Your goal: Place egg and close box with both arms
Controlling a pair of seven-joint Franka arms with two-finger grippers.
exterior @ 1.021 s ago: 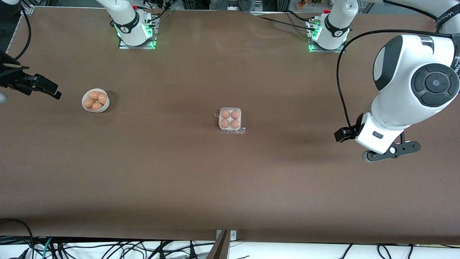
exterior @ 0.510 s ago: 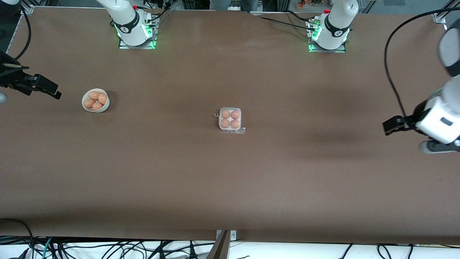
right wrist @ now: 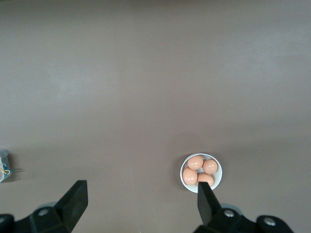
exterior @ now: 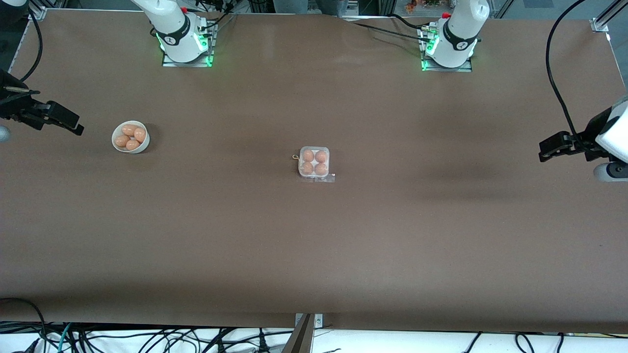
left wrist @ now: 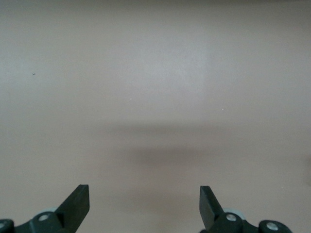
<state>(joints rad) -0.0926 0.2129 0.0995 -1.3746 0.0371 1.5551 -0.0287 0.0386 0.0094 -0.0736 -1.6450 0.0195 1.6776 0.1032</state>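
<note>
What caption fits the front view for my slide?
Closed box holding four eggs mid-table; bowl of eggs near open right gripper; open left gripper at table's other end.

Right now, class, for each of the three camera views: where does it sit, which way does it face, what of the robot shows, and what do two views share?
Front view: high across the table, facing both bases; shows the carton, the bowl of eggs, the left gripper and the right gripper.
Left wrist view: on the left wrist, facing down at bare table; its open fingers show.
Right wrist view: on the right wrist, facing down; open fingers show.
Shared: the bowl shows in the front and right wrist views.
</note>
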